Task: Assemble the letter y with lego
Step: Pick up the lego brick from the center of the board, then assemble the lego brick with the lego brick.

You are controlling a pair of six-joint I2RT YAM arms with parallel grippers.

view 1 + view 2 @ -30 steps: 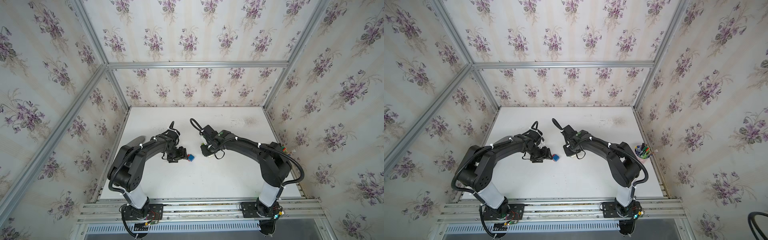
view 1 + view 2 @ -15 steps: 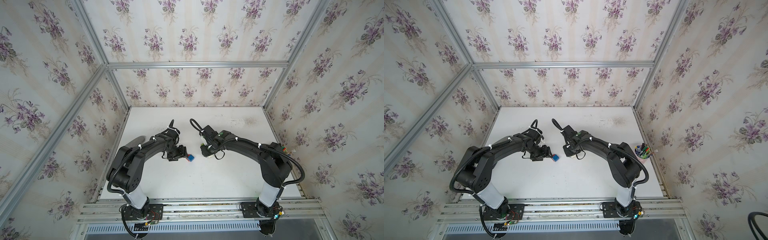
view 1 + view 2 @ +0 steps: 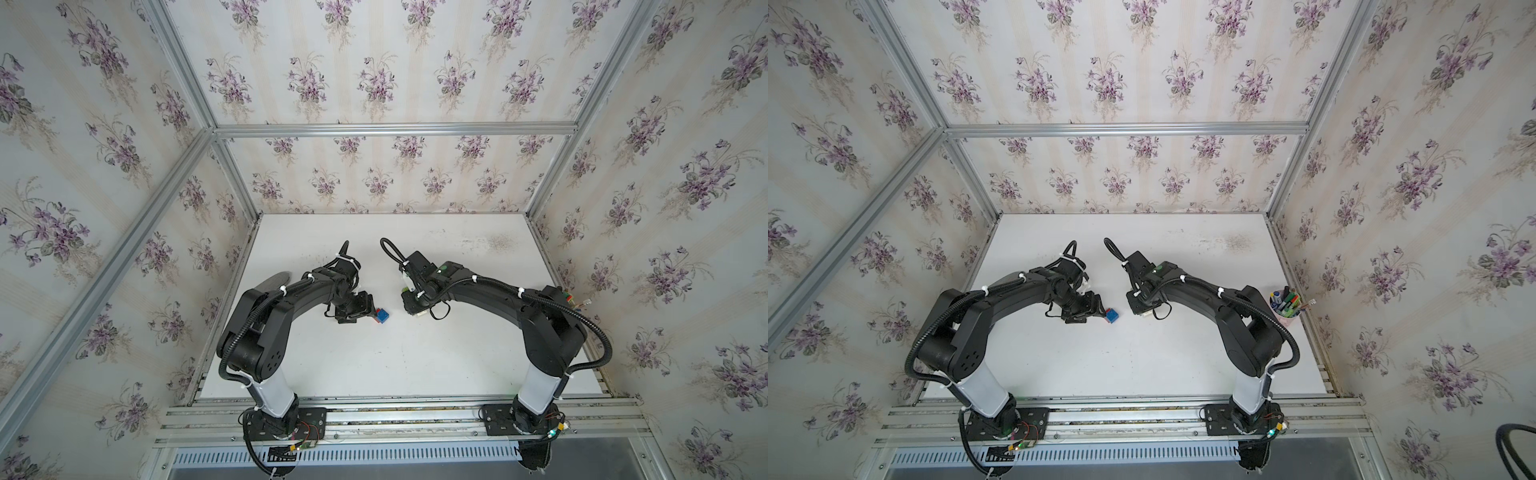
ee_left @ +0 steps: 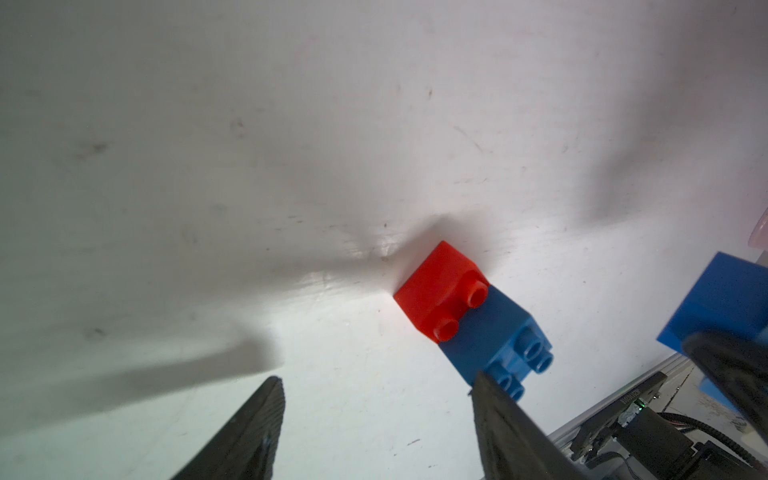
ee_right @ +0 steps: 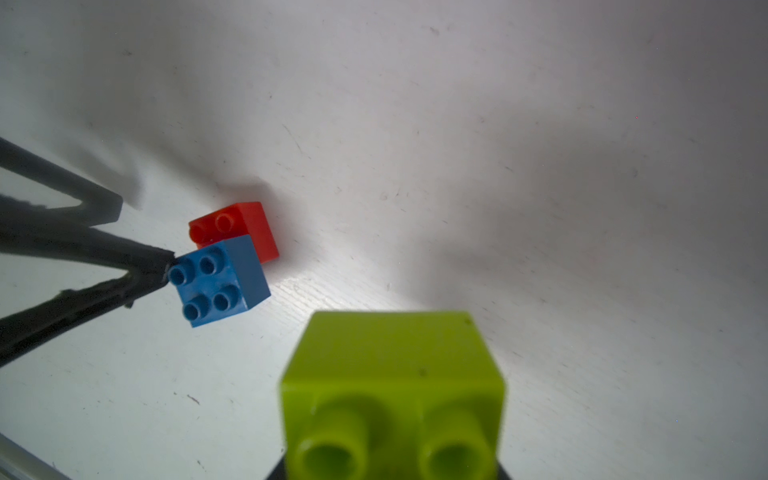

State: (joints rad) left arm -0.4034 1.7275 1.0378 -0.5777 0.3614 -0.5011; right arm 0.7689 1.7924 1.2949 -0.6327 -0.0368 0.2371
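Near the middle of the white bench (image 3: 374,365), in both top views, a red brick (image 3: 378,311) and the dark blue brick (image 3: 385,317) joined to it lie between the two arms. The left gripper (image 3: 371,312) sits low just beside them, and the right gripper (image 3: 415,309) hangs near but apart. In a top view, a cup of pens (image 3: 1285,307) stands by the bench's right edge.

From the left wrist, the left gripper's fingers are spread with bare bench between them. One fingertip (image 4: 492,395) overlaps the dark blue brick, which covers half the red brick and leaves two red studs bare. A second blue brick (image 4: 723,303) shows at the frame's edge, partly behind a dark finger.

From the right wrist, a blurred lime green brick (image 5: 395,374) fills the foreground, clamped in the right gripper. Beyond it, a left finger's tip meets the dark blue brick's corner.
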